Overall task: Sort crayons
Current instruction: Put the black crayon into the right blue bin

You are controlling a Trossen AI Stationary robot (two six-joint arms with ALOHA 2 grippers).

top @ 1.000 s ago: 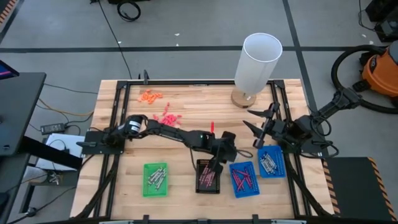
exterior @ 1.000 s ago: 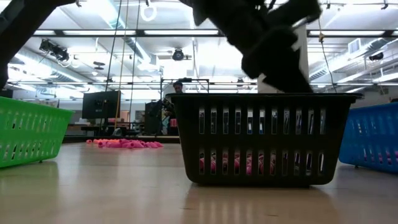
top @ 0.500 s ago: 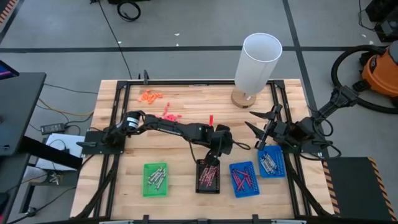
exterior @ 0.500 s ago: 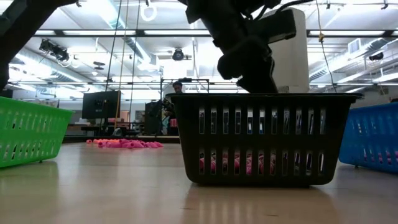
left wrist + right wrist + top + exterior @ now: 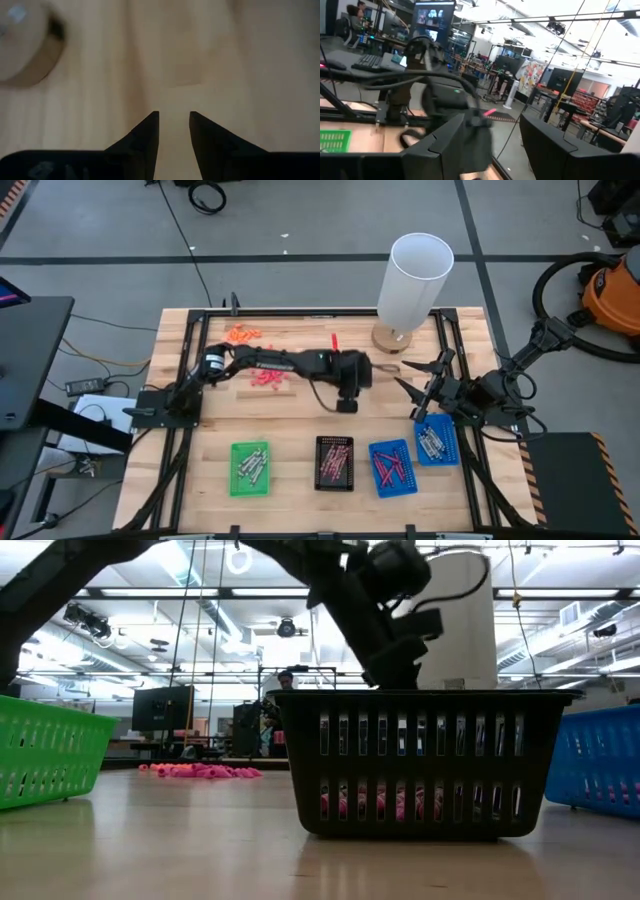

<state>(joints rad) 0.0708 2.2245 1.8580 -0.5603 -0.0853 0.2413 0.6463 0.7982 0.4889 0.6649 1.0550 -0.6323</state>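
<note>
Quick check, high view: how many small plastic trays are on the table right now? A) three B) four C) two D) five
B: the high view shows a green tray, a black tray and two blue trays lined up along the near side of the table.

Overhead, table-level and two wrist cameras share the table (image 5: pixel 300 420).

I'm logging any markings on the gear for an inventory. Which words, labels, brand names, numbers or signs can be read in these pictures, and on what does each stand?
None can be read.
The monitor in the room behind shows a picture, but any text on it is too blurred to read.
The poster farther back has coloured shapes only, no legible words.
The white cylinder, the trays and the arms carry no readable marks.
</note>
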